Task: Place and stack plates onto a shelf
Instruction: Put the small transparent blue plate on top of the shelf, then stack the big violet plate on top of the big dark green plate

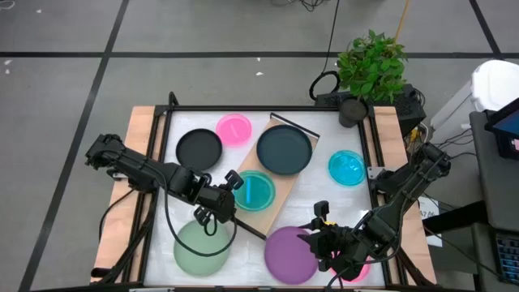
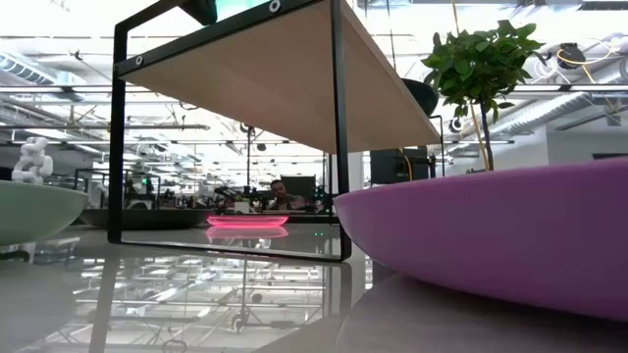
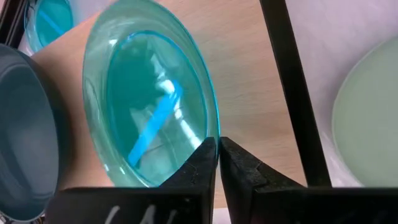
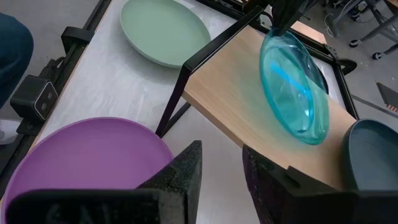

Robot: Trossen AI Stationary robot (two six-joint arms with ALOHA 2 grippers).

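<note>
Two plates sit over the long rectangular light-wood shelf (image 1: 272,188) with thin black metal rails: the large round dark teal plastic plate (image 1: 285,150) rests flat at its 1 o'clock end, and the small translucent cyan plastic plate (image 1: 256,191) is at mid-board, tilted on edge and not yet laid flat. The left gripper (image 3: 217,151) is closed on this plate's rim, fingers pinched nearly together, at the plate's 9 o'clock side in the high view. Judged from this, one plate is placed, one is being set down, and six remain on the table.

Remaining items, by clock position around the shelf in the high view:
- black plate (image 1: 199,148), 10 o'clock
- pink plate (image 1: 234,128), 11 o'clock
- second cyan plate (image 1: 347,168), 3 o'clock
- purple plate (image 1: 289,255), 5 o'clock
- pale green plate (image 1: 201,247), 7 o'clock
- second pink plate (image 1: 357,270), largely hidden under the right arm, 4 o'clock

Shelf long axis runs from 7 o'clock to 1 o'clock.

The right gripper (image 4: 221,163) waits beside the purple plate, fingers narrowly parted and holding nothing.
</note>
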